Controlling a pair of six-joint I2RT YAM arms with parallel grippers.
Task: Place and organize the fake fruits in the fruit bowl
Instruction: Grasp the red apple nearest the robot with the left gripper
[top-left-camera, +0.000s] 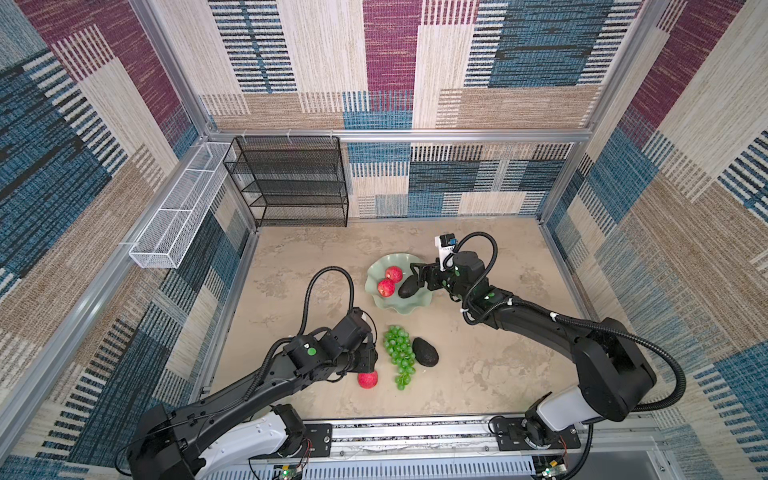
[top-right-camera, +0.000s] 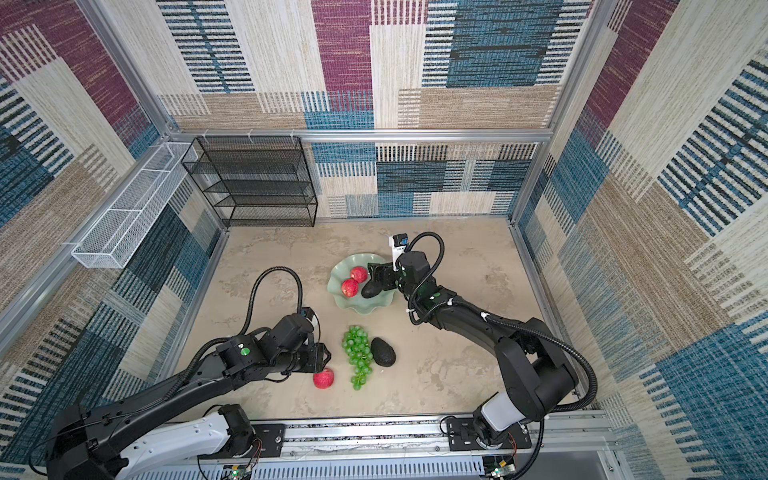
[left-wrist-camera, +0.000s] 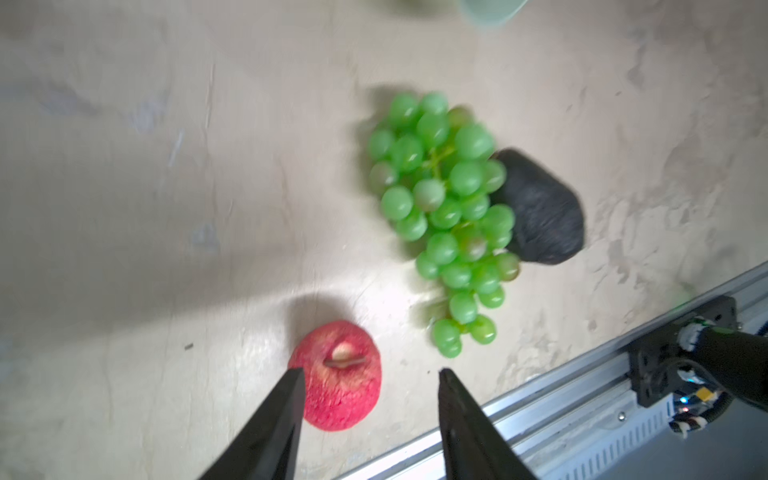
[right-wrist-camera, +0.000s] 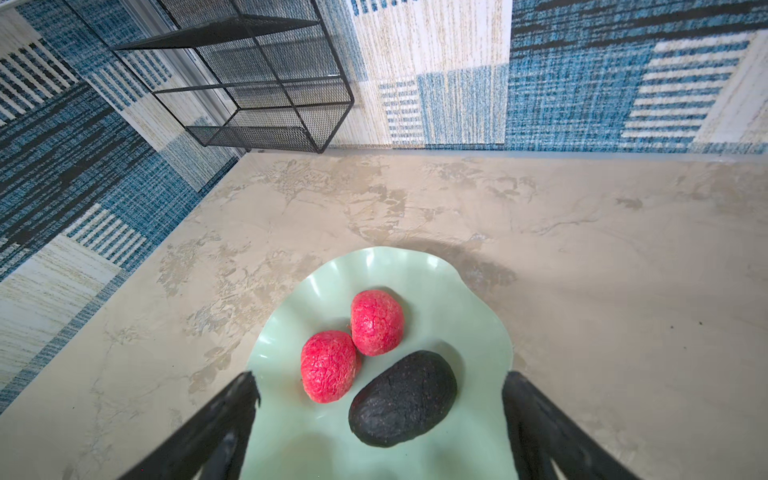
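Nearest: lone red apple, stem up, partly between parted jaws of empty left gripper. Beyond: grape bunch just beside bumpy dark avocado. Farthest: mint fruit bowl holding two apples and another avocado, under wide-spread, empty right gripper.

Bright, even light; left wrist view seems motion-blurred.

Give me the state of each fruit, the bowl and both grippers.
Fruit bowl, upright, three fruits inside.
Two apples, in the bowl.
Bowl avocado, in the bowl, ungripped.
Third apple, on the table, ungripped.
Grapes, on the table.
Table avocado, on the table.
Left gripper, jaws open at third apple.
Right gripper, jaws open over bowl.
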